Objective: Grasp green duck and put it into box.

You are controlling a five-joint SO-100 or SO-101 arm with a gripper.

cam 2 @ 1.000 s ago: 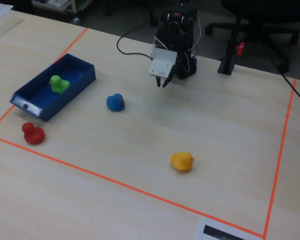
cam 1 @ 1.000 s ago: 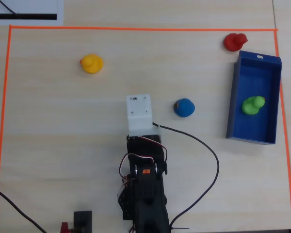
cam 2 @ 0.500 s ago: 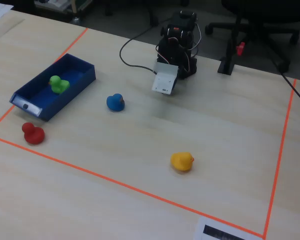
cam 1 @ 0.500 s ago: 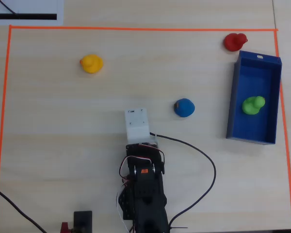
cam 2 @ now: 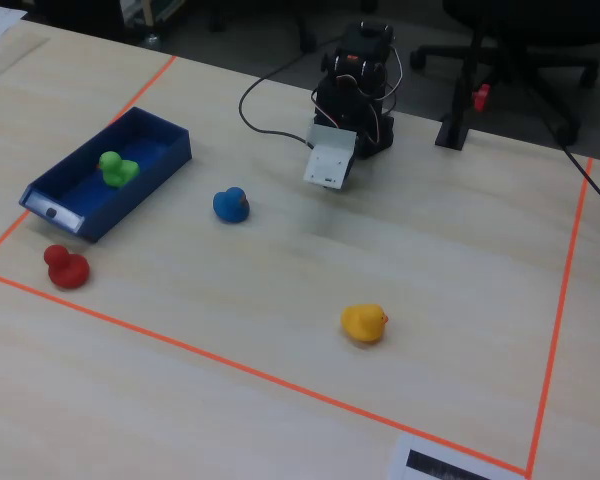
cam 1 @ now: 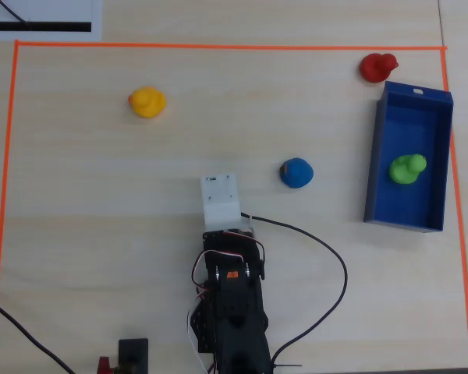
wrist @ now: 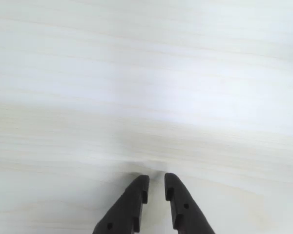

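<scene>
**A:** ok so what are you looking at on your end?

**B:** Biggest thing first: you've got the pale wood table point(cam 1: 101, 234) with an orange tape border point(cam 1: 218, 47) marking out the work area. Then your arm point(cam 1: 230, 304) sits at the bottom middle of the overhead view, folded in close to its base, black cable point(cam 1: 327, 257) looping off to the right.

**A:** and the box?

**B:** The dark blue box point(cam 1: 382, 148) is at the right edge in the overhead view, long side running top to bottom, with a small white mark on the top short rim. In the fixed view point(cam 2: 160, 135) it's on the left.

**A:** green duck?

**B:** Your green duck point(cam 1: 406, 168) is inside the box, roughly mid-length, resting on the floor of it point(cam 2: 115, 166).

**A:** gripper doing anything?

**B:** In the wrist view your gripper point(wrist: 156, 183) points at bare table, jaws nearly together with only a thin slit between the tips, nothing held.

**A:** other ducks?

**B:** Red duck point(cam 1: 377, 66) just outside the box's top short end, blue duck point(cam 1: 296, 172) between arm and box, yellow duck point(cam 1: 147, 101) well off to the upper left.
</scene>
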